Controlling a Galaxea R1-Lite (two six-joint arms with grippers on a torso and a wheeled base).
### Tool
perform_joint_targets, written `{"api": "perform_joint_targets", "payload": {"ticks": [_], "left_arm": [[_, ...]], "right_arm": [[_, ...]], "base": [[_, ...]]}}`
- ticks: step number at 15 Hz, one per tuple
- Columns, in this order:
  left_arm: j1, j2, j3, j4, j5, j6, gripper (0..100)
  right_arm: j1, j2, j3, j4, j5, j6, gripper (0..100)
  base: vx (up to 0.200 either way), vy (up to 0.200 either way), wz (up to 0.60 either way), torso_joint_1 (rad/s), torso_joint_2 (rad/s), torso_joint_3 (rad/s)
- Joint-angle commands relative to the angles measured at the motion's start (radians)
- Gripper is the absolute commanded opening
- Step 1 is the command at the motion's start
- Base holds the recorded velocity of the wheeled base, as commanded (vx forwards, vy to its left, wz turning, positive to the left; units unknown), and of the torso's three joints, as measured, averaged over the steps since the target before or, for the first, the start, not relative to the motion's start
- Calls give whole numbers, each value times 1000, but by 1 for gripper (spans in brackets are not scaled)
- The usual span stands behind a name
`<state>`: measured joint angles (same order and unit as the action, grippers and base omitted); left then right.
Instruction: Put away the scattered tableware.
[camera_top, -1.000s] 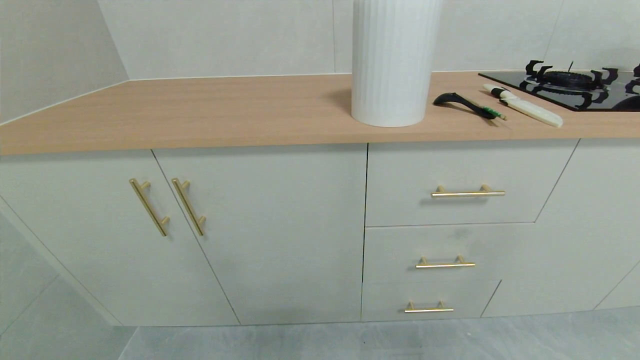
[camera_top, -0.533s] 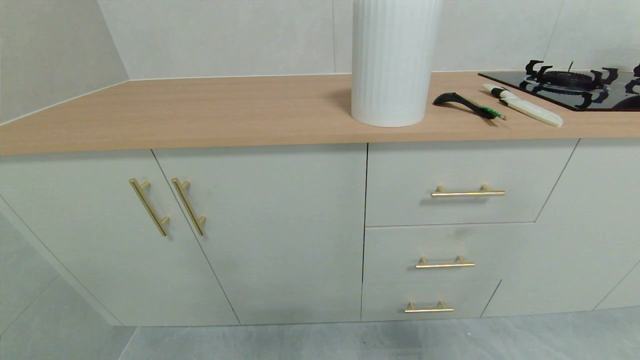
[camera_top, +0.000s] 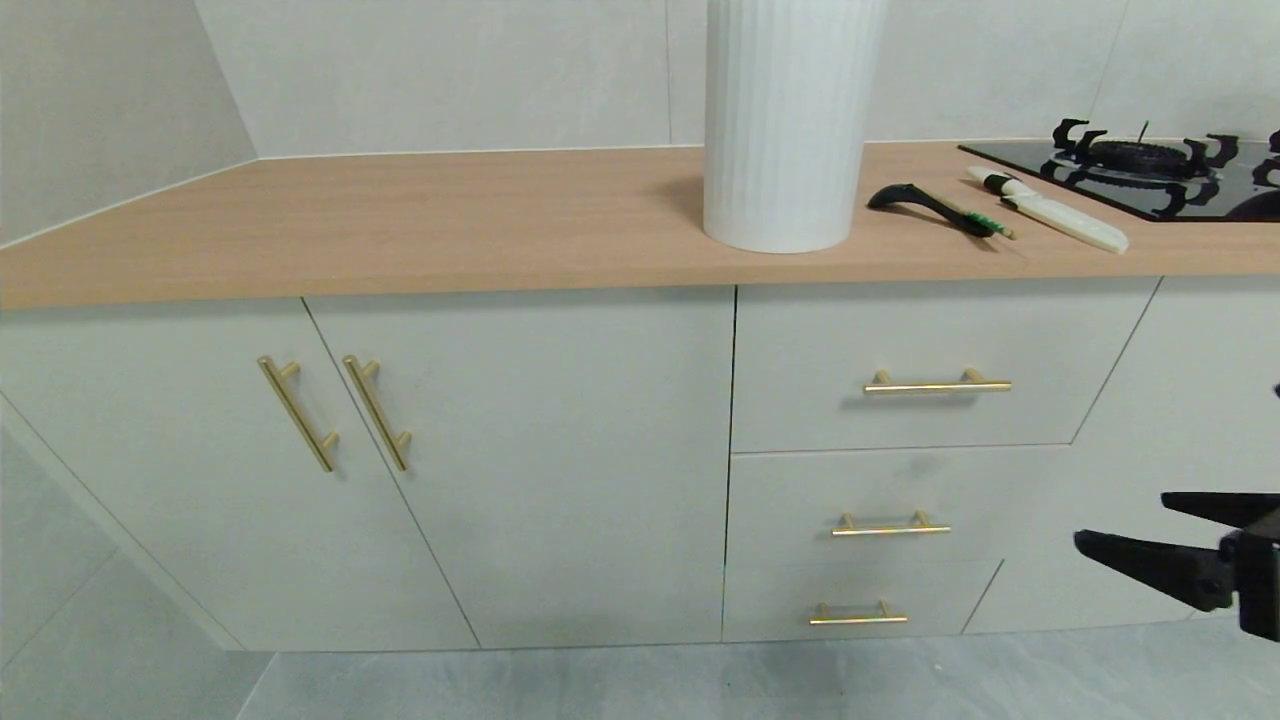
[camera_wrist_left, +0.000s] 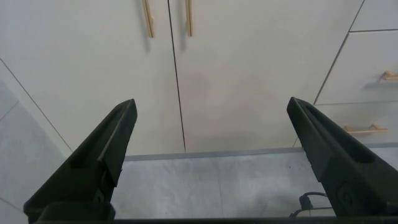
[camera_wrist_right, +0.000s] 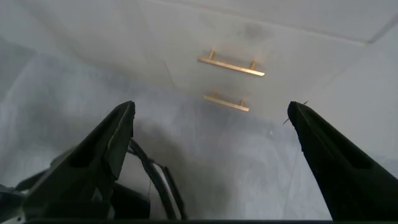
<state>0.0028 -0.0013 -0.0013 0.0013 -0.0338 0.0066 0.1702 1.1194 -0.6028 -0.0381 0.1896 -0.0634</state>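
Head view: tableware on the surface, upper right of the frame.
A black utensil and white knife lie beside a ribbed white container; right tool, lower right, and left tool both gape, gripping nothing.

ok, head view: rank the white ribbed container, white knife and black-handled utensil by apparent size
1. white ribbed container, largest by far, even with its top cut off
2. white knife
3. black-handled utensil, only slightly shorter than the knife

Black gripper with long, tapered wedge-shaped fingers.
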Motion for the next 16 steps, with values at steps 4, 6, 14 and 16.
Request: {"api": "perform_joint_targets", "payload": {"ticks": [4,6,14,16], "left_arm": [[0,1,1,0,0,1,100],[0,1,1,0,0,1,100],[0,1,1,0,0,1,100],[0,1,1,0,0,1,100]], "right_arm": [[45,356,32,-197,-21,10,100],[45,402,86,-332,-21,8,100],[49,764,109,-657,-162,34,100],[49,853,106,-767,-191,82,100]], "base": [[0,0,0,0,0,0],[0,0,0,0,0,0],[0,0,0,0,0,0],[0,0,0,0,0,0]]}}
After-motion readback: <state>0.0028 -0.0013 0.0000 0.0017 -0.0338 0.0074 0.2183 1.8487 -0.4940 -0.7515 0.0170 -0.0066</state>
